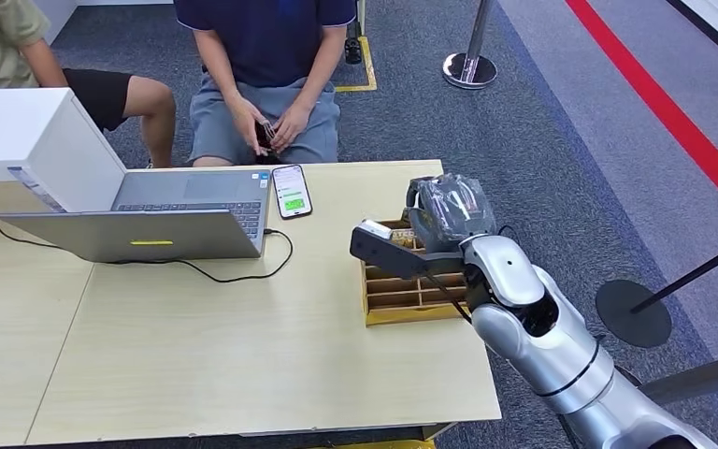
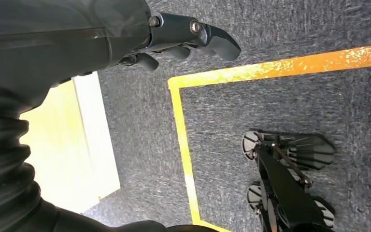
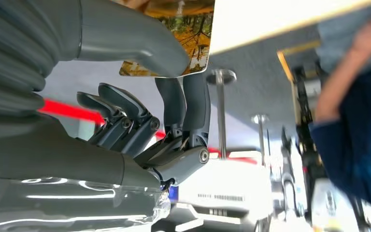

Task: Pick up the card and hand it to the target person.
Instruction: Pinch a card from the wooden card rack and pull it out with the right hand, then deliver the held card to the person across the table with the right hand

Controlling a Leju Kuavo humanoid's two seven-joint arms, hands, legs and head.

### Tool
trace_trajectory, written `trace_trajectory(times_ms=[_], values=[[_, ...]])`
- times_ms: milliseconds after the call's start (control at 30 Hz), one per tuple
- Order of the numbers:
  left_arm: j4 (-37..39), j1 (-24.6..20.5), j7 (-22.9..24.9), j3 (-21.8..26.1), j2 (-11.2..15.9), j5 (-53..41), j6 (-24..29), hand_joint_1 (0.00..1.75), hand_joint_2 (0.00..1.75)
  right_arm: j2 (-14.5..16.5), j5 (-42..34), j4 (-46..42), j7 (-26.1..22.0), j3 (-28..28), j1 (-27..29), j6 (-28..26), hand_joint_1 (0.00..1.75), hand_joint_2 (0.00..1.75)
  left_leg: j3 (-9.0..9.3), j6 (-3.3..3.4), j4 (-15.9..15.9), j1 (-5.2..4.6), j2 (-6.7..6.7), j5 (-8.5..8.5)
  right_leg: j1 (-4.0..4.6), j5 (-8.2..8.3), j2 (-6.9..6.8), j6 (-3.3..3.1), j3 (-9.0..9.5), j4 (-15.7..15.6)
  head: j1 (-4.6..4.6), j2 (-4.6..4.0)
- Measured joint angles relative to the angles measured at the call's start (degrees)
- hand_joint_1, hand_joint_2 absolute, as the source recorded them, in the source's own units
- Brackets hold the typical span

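Observation:
A card printed with an autumn forest picture is pinched between the thick thumb and the dark fingers of my right hand. In the head view my right hand hangs over the wooden compartment box at the table's right side; the hand hides the card there. A person in a dark blue shirt sits behind the table's far edge with both hands together in the lap. My left hand hangs beside the table over grey carpet, holding nothing, its fingers loosely apart.
An open laptop, its cable and a phone lie on the table's far left half, by a white box. A second person in an olive shirt sits at far left. Stanchion posts and a round base stand on the carpet.

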Motion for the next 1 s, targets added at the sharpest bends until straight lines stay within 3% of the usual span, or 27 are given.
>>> trace_trajectory(times_ms=[167, 333, 667, 1000], values=[[0.00, 0.00, -0.01, 0.00, 0.00, 0.00, -0.05, 0.00, 1.75, -1.22, 0.13, -6.66, 0.10, -0.77, -1.14, -1.04, 1.75, 1.75, 0.00, 0.00, 0.00, 0.01, 0.00, 0.00, 0.01, 0.00, 0.01, 0.00, 0.00, 0.00, 0.00, 0.00], [0.00, -0.03, -0.03, 0.00, 0.00, -0.36, -0.42, 0.00, 1.75, -1.32, -0.83, -9.35, -3.42, -1.08, -1.20, -6.34, 1.75, 1.75, 0.00, 0.00, 0.00, 0.01, 0.00, 0.00, 0.01, 0.00, 0.02, 0.00, 0.00, 0.00, 0.01, 0.00], [0.00, -0.09, -0.40, -0.09, 0.02, -2.04, -1.25, 0.00, 1.75, 0.51, 0.64, -7.52, -11.14, -1.20, -0.13, -18.07, 1.75, 1.75, -0.02, 0.00, -0.01, 0.01, -0.01, 0.00, 0.01, 0.00, 0.01, 0.00, 0.00, 0.00, 0.01, 0.00], [0.00, -0.10, -0.60, -0.11, 0.02, -2.25, -1.31, 0.00, 1.75, 3.01, 1.50, -3.76, -11.96, -2.64, 0.54, -19.69, 1.75, 1.75, -0.02, 0.00, -0.01, 0.01, -0.01, 0.00, 0.01, 0.00, 0.02, 0.00, 0.00, 0.00, 0.00, 0.00]])
